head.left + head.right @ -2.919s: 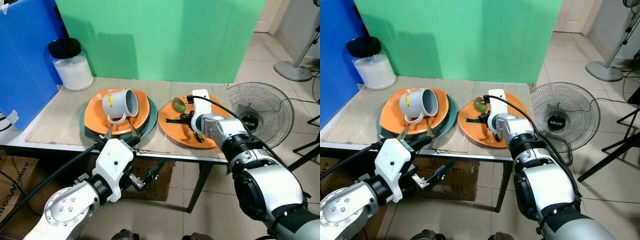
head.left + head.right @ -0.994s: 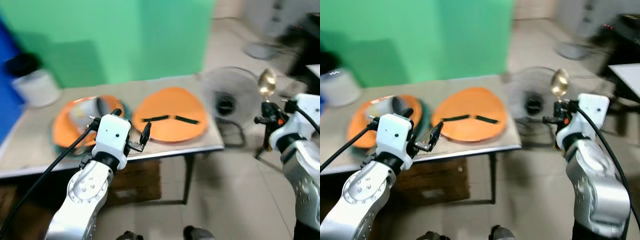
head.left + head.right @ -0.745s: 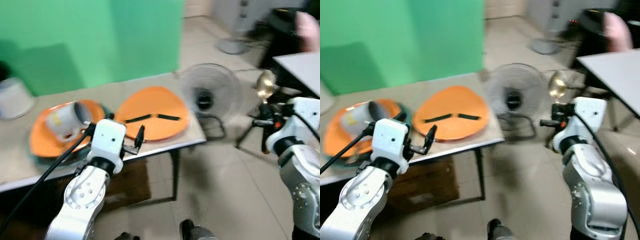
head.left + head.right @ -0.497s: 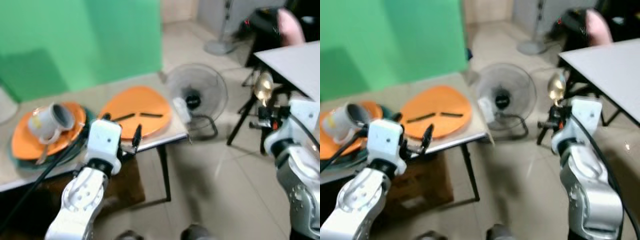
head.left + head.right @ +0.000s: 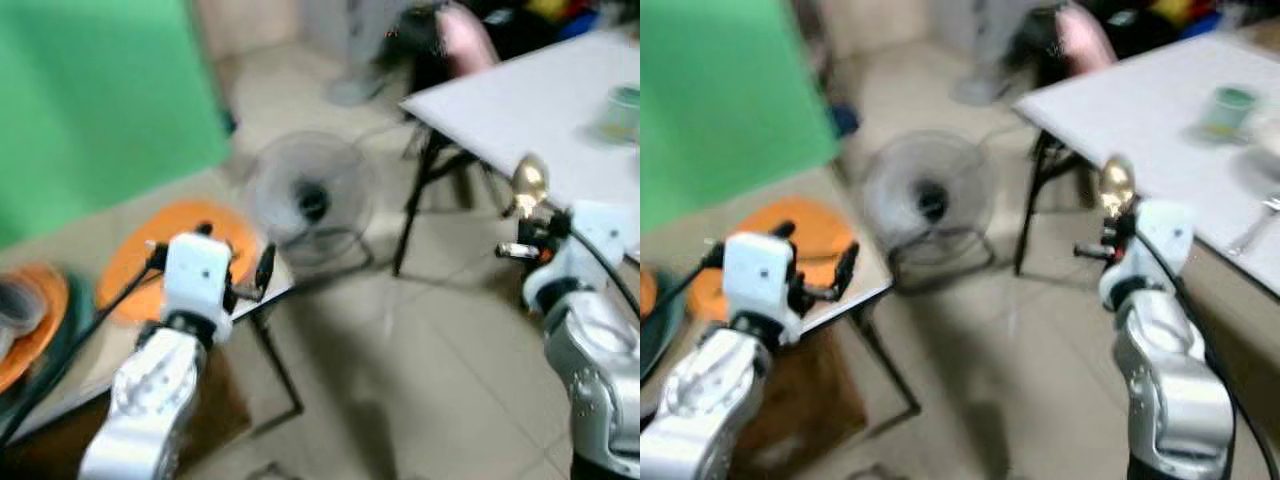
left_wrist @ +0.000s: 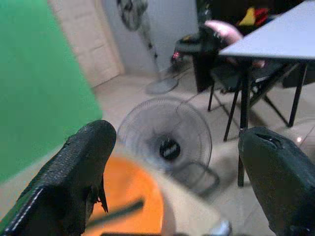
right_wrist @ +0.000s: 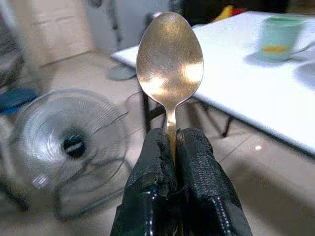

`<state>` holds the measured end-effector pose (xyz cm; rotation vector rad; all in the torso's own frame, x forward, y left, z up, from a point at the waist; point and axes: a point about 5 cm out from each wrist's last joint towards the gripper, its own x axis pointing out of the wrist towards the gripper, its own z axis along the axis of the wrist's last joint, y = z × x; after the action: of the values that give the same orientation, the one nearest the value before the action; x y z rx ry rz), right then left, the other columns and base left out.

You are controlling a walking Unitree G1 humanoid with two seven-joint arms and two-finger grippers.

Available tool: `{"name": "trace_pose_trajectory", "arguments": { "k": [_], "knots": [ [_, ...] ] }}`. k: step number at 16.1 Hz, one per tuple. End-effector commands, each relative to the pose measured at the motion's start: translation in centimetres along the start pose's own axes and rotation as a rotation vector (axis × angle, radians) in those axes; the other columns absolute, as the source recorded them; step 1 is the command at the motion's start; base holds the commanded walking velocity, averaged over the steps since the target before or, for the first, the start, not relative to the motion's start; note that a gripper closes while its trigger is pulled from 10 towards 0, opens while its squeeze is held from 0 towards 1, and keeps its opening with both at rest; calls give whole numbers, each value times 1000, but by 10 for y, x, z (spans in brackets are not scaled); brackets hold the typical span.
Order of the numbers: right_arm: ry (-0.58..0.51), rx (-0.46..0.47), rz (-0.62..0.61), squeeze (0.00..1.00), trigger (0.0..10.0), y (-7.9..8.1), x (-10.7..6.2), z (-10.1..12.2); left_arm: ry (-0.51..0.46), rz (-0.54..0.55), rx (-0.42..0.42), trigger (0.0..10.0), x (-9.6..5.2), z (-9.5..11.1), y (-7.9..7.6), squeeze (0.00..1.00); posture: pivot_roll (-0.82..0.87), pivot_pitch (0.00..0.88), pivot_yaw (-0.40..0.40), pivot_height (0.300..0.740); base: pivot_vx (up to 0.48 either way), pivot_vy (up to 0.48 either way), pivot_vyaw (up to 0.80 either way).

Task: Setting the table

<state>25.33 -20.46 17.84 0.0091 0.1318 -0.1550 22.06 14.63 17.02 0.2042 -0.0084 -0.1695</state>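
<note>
Swung rightward, blurred view; right gripper [image 7: 173, 147] pinches spoon [image 7: 170, 55].

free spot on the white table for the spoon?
The white table is bare across its near edge and corner, the part closest to the right gripper holding the spoon. It is busier further along, around the green cup and the utensil beside it.

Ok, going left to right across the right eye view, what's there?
Green backdrop → left pincer → round grey floor fan → gold metal spoon in the right pincer → pale green mug on the white table.
</note>
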Motion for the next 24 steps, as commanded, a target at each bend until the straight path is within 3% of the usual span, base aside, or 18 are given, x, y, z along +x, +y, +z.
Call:
{"name": "trace_pose_trajectory", "arguments": {
  "k": [1,9,14,20,24],
  "knots": [
    [-15,5,43,0,10000,13,1,4,4,25,15,10000,0,0,9,0,-79,77,78,740,401,0,-769],
    [-20,16,74,0,10000,24,5,5,-3,38,19,10000,1,1,15,0,-70,70,76,740,411,0,-760],
    [-104,42,119,0,10000,31,3,16,-10,94,-36,10000,-1,-1,21,0,-70,67,61,740,411,0,-80],
    [-102,55,114,0,10000,27,1,16,-42,111,-39,10000,2,4,25,0,-88,56,67,740,409,0,0],
    [-92,58,99,0,10000,18,-3,18,-53,114,-66,10000,6,3,19,0,-140,55,40,740,410,0,-772]
  ]
}}
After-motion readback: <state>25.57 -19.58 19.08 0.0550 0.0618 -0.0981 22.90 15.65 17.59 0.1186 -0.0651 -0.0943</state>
